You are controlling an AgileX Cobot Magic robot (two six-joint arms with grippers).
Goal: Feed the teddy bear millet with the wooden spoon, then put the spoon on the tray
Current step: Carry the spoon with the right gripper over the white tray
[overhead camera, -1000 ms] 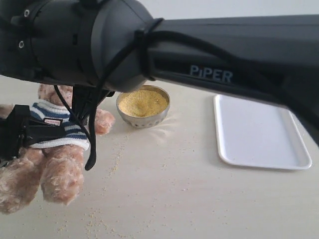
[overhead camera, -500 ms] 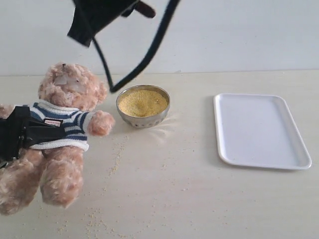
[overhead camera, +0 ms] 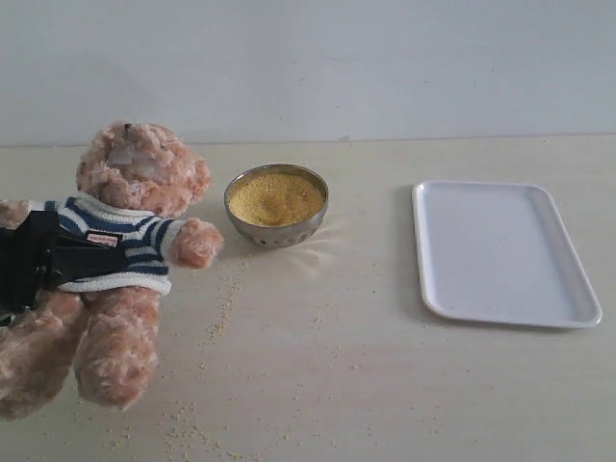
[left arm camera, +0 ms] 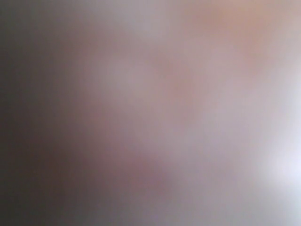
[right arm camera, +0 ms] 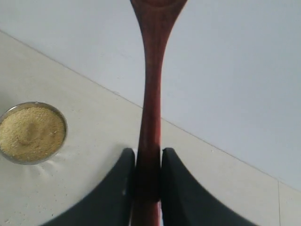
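Nearest, scattered yellow grains [overhead camera: 188, 433] speckle the pale surface [overhead camera: 366, 385]. Just behind them, the left claw [overhead camera: 87, 258] is clamped on the striped middle of the fluffy light-brown teddy bear [overhead camera: 144, 178]. Farther back sits the small round steel bowl [overhead camera: 276, 231] heaped with fine yellow millet [overhead camera: 276, 197]. The flat white rectangular tray [overhead camera: 505, 252] lies well apart to its right. The right claw [right arm camera: 147, 153] pinches the slim reddish-brown wooden spoon [right arm camera: 150, 94] by its handle.

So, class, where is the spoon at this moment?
Only the right wrist view shows the spoon, its handle clamped in the right gripper, held above the table with the millet lower and apart; the exterior view lacks it.
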